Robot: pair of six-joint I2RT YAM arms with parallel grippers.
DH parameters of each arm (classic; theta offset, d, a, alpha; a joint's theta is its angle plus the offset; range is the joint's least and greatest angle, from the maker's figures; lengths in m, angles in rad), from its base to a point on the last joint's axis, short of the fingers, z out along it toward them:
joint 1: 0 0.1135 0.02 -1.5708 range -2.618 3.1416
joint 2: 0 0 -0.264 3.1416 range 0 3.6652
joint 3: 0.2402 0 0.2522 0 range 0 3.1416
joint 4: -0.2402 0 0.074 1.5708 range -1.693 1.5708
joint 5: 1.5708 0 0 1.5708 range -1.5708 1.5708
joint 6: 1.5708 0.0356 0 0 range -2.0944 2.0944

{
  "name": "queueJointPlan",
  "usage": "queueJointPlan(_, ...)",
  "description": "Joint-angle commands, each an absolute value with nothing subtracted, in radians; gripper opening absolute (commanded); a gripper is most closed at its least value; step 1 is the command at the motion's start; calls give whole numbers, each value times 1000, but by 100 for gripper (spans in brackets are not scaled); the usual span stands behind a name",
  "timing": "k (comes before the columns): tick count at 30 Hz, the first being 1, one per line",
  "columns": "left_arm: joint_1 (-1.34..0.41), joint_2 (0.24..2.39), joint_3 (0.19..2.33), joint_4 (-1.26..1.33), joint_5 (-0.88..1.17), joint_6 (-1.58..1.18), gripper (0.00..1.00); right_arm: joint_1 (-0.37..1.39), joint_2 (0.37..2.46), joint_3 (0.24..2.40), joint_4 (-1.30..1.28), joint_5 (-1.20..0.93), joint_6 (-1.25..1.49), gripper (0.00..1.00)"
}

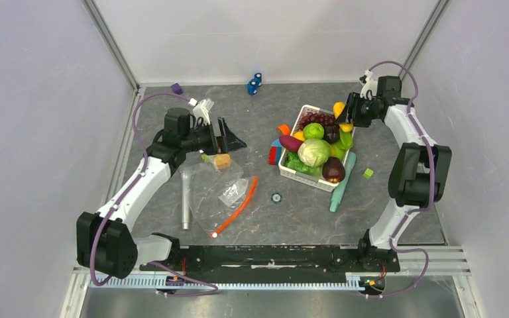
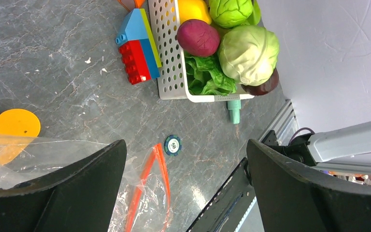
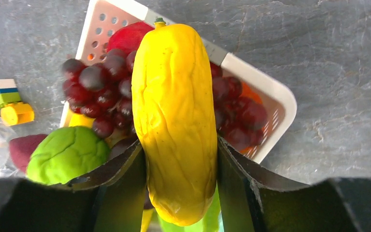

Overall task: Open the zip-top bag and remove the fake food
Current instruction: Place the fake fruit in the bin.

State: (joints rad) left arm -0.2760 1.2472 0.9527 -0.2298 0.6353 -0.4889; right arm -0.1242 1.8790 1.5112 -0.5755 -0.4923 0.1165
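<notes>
The clear zip-top bag [image 1: 212, 189] lies flat near the left arm, its red-orange zipper strip [image 1: 240, 204] curving along its right side. Above the bag's far edge my left gripper [image 1: 233, 140] hangs open and holds nothing; the left wrist view shows the strip [image 2: 162, 169] below its wide-apart fingers. My right gripper [image 1: 346, 114] is shut on a yellow fake vegetable [image 3: 174, 106] over the far end of the white basket [image 1: 303, 179]. The basket holds a pale cabbage [image 1: 313, 152], a green fruit [image 1: 313, 130], an eggplant [image 1: 333, 169] and a magenta sweet potato [image 1: 290, 142].
Dark red grapes [image 3: 96, 92] and lettuce [image 2: 205, 77] also fill the basket. Coloured blocks [image 2: 137, 46] sit beside its left wall. A yellow toy [image 1: 222, 161] lies at the bag's far edge. Nearby are a poker chip [image 1: 276, 197], a silver cylinder [image 1: 186, 195] and a teal handle [image 1: 341, 182].
</notes>
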Motion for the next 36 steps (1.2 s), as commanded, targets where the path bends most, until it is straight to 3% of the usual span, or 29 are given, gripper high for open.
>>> queueJointPlan(1,-268,1234,954,-193,664,-486,100,-124,1726,1431,-475,-499,212,28)
queueJointPlan(18,-268,1235,950,-191,669,-494,100,-95,1735,1470,-659,-357,166,32)
queueJointPlan(36,-268,1241,950,-193,673,-495,100,-78,1744,1477,-663,-301,168,55)
